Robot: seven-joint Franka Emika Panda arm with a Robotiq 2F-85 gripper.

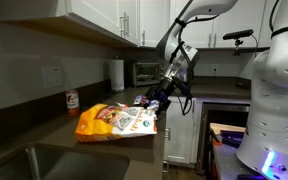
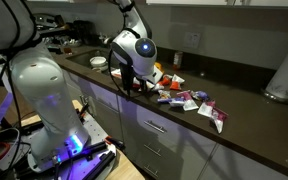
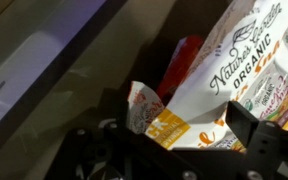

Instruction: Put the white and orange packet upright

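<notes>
Bottle (image 1: 72,102): it stands upright on the counter (image 1: 44,125), to the left of the paper roll (image 1: 116,72). Its red and white label is too small to read.

Packet (image 1: 114,122): it lies flat on the counter in front of the paper roll, close to the front edge. The orange end points left and the white printed face is turned up. You have not yet stood it upright.

Writing: in the wrist view the white front of the packet shows "Nature's" and below it "ORGANIC". The smaller print and the pictured packs are too blurred to read.

Oven (image 1: 144,72): it sits just to the right of the paper roll, against the wall, out of your way.

Gripper (image 1: 162,97): it hangs low, in front of the paper roll and to its right, at the right end of the packet. In the wrist view the fingers (image 3: 256,128) stand wide apart and hold nothing, and the lower edge of the packet lies between them. I judge you placed it there to take this end and lift it.

Small packs (image 2: 184,100): several lie loose on the counter, between the gripper and the paper roll in an exterior view. Two are just beside the big packet.

Risk: the packet looks glossy and soft, so it may fold or slip when you raise it.
</notes>
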